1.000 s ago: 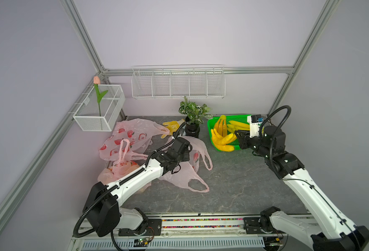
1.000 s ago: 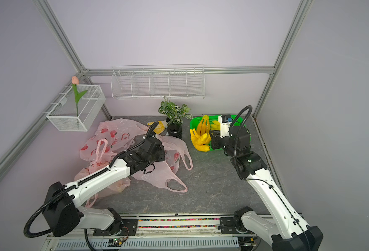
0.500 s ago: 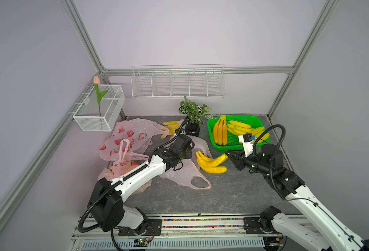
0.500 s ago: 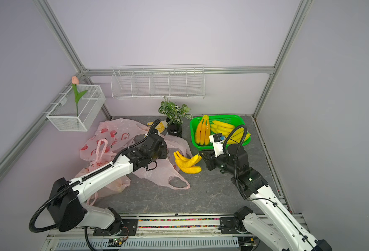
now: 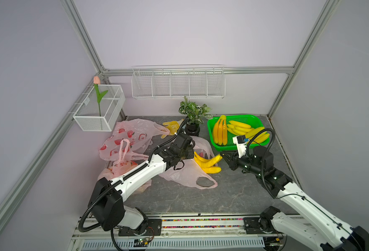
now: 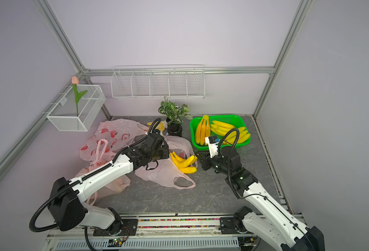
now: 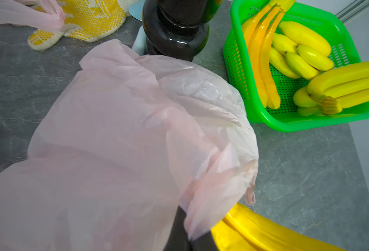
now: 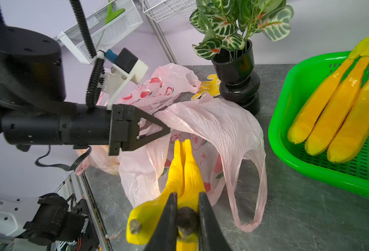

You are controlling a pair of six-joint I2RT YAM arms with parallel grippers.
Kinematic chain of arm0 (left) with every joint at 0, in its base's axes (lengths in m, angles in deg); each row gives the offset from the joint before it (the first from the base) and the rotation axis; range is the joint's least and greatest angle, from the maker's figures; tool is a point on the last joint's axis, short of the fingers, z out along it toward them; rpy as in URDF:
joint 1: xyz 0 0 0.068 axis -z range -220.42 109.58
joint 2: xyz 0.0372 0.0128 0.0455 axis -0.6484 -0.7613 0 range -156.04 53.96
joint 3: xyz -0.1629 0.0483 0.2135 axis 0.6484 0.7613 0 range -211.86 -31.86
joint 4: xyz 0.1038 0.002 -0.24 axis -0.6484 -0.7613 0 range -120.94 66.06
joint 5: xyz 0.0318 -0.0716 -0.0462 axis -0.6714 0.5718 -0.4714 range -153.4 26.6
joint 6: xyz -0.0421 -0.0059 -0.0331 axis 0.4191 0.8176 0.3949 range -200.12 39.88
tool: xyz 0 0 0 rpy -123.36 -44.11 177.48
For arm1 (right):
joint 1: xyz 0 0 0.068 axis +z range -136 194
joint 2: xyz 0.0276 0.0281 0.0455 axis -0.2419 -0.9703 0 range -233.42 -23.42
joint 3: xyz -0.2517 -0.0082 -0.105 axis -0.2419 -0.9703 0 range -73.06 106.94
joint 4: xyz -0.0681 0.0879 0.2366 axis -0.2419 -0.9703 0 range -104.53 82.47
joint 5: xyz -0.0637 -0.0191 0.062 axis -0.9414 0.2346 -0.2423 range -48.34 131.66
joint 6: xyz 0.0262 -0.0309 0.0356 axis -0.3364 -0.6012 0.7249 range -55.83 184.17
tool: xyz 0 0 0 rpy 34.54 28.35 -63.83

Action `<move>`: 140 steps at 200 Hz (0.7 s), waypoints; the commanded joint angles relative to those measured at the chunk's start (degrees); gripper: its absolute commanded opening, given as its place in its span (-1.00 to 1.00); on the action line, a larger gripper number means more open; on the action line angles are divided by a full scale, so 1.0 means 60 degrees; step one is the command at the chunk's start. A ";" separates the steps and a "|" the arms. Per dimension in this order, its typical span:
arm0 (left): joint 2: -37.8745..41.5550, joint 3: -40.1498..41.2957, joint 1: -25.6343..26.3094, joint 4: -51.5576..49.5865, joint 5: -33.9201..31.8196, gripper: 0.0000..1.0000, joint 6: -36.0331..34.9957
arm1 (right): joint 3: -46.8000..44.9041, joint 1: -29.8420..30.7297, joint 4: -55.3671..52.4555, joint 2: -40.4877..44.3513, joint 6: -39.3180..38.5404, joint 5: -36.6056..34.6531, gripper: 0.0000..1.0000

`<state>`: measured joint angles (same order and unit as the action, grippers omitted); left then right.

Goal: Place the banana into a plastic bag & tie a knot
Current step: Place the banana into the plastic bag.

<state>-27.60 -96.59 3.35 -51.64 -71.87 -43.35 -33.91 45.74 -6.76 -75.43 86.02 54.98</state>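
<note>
Gripping the banana bunch (image 8: 185, 169) by its stem with jaws narrowed on it, the right gripper (image 8: 187, 197) is holding the fruit at the mouth of the pink plastic bag (image 8: 211, 123), just beside the green basket (image 8: 288, 91). The left gripper (image 8: 167, 130), jaws fully closed, is pinching the bag's upper rim, farther from the basket.

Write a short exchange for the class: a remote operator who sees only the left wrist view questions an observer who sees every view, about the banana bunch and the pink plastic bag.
Operator: What holds the banana bunch at my frame's edge?
Observer: The right gripper, shut on its stem.
Operator: Is the bunch inside the plastic bag?
Observer: Only partly. Its tips reach into the open mouth, and the stem end is outside.
</note>
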 commanded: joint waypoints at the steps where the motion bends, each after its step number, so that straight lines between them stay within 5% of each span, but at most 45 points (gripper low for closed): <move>1: 0.0576 0.0352 -0.0018 0.0535 0.0669 -1.00 0.0600 | -0.0413 0.0094 0.1975 -0.0133 0.0619 -0.0409 -0.86; 74: 0.0970 0.0813 0.0713 0.2220 0.1068 -1.00 0.1995 | -0.1911 0.1189 0.5579 -0.0999 0.1804 -0.2987 -0.86; 140: 0.1169 0.1149 0.0843 0.3065 0.1275 -1.00 0.2660 | -0.2433 0.2428 0.8025 -0.2743 0.0909 -0.4617 -0.87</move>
<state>-21.24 -90.64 8.24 -36.76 -65.01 -30.36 -48.14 57.48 30.82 -88.29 93.89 31.88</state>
